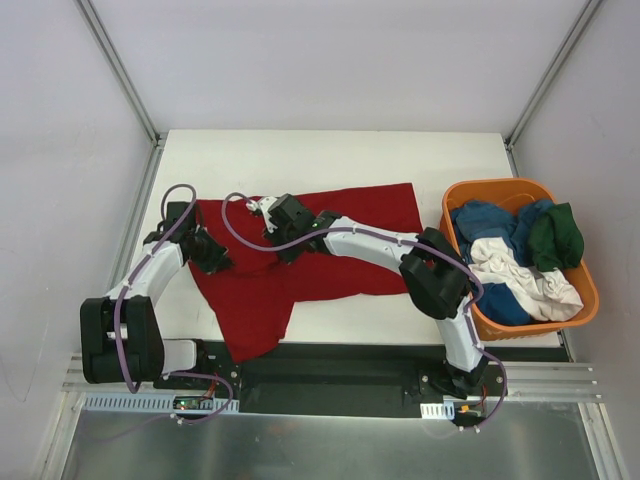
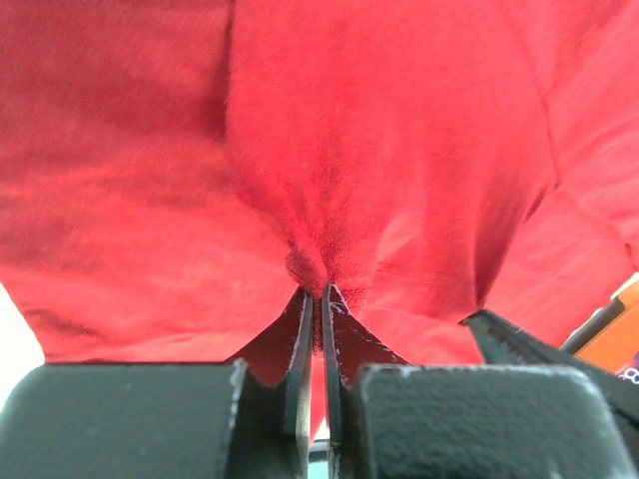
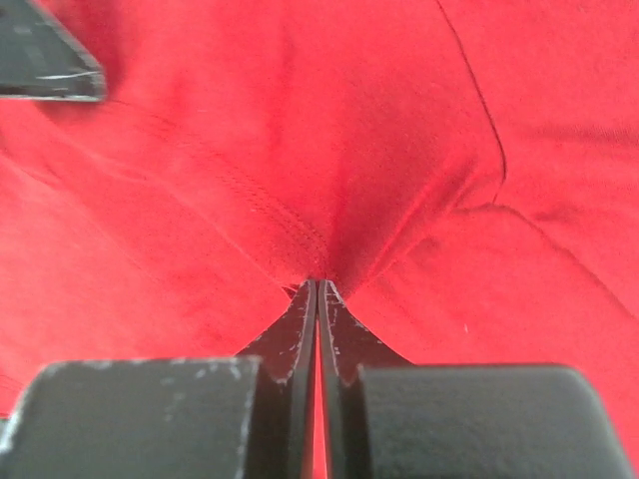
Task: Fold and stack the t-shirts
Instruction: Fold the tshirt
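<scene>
Firmly, left pincer [image 2: 318, 291] and right pincer [image 3: 318, 284] each clamp the dark red t-shirt [image 1: 372, 210].

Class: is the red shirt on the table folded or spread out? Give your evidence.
Partly folded, not spread out: the red shirt lies rumpled and doubled over lengthwise across the table.

You have bare table [image 1: 330, 160] all along the back, behind the red shirt [image 1: 350, 210]. There is a thin bare strip between the shirt and the orange basket [image 1: 592, 292], and another along the near edge on the right. The basket fills the right side, and the heap of shirts [image 1: 510, 265] in it rises over its rim. Your right arm [image 1: 365, 243] lies low across the red shirt and blocks the middle. Your left gripper [image 2: 318, 291] and right gripper [image 3: 318, 284] sit near each other, both pinched on the cloth.
</scene>
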### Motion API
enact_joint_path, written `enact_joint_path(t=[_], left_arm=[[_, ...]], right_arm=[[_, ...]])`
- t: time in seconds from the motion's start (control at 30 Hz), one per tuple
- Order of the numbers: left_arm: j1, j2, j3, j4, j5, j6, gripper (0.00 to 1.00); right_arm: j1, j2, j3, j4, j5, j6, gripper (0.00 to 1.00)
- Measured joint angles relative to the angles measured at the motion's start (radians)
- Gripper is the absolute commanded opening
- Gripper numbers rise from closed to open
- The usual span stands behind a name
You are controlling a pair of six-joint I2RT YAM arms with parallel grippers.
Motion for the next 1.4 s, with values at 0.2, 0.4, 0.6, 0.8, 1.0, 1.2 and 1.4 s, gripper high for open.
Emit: enact_joint_path(t=[0.2,0.4,0.6,0.8,1.0,1.2,1.4], left_arm=[[0.0,-0.036,-0.05,-0.06,0.021,0.005,0.99],[0.0,-0.135,-0.057,-0.121,0.024,0.0,0.99],[0.0,-0.171,0.042,-0.148,0.024,0.003,0.99],[-0.011,0.007,0.194,-0.122,0.024,0.02,0.99],[-0.043,0.248,0.277,-0.091,0.016,0.025,0.99],[-0.044,0.464,0.412,-0.077,-0.005,0.029,0.99],[-0.032,0.595,0.526,-0.089,-0.01,0.029,0.99]], right_arm=[[-0.001,-0.023,-0.019,-0.038,0.018,-0.014,0.57],[-0.001,-0.079,-0.054,-0.067,0.002,-0.008,0.97],[-0.048,-0.173,-0.094,-0.082,-0.028,0.041,0.97],[-0.202,-0.214,-0.139,-0.081,-0.029,0.09,0.97],[-0.347,-0.198,-0.204,-0.104,-0.031,0.112,0.97],[-0.435,-0.121,-0.192,-0.106,-0.056,0.123,0.97],[-0.483,-0.018,-0.099,-0.146,-0.092,0.113,0.97]])
